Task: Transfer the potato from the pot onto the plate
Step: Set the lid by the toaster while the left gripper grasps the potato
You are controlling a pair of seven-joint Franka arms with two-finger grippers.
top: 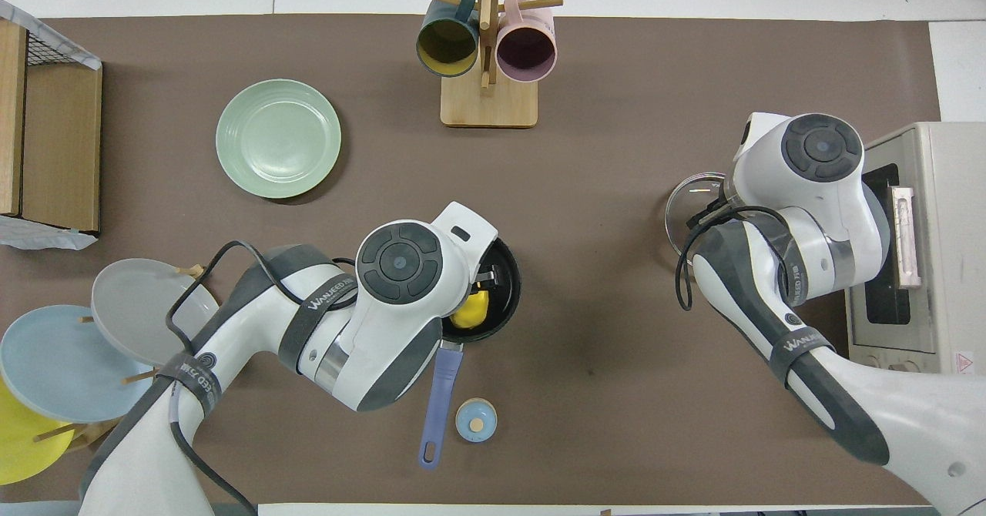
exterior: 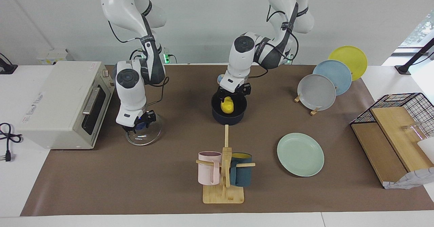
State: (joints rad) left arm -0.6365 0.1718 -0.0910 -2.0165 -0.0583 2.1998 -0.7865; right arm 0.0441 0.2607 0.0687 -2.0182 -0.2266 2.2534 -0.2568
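The yellow potato (exterior: 227,106) lies inside the dark navy pot (exterior: 229,118), which stands mid-table, nearer to the robots than the mug rack. In the overhead view the potato (top: 471,312) shows in the pot (top: 509,291) beside the left wrist, and the blue handle (top: 439,404) points toward the robots. My left gripper (exterior: 234,94) is lowered to the pot's rim, right over the potato. The mint-green plate (exterior: 300,154) lies empty, farther from the robots, toward the left arm's end; it also shows in the overhead view (top: 278,138). My right gripper (exterior: 138,124) sits low on a glass lid (exterior: 144,137).
A wooden mug rack (exterior: 223,172) with a pink and a teal mug stands farther out than the pot. Grey, blue and yellow plates (exterior: 316,92) stand in a rack. A toaster oven (exterior: 64,103) is at the right arm's end, a wire basket (exterior: 407,118) at the left arm's. A small blue disc (top: 476,421) lies by the pot handle.
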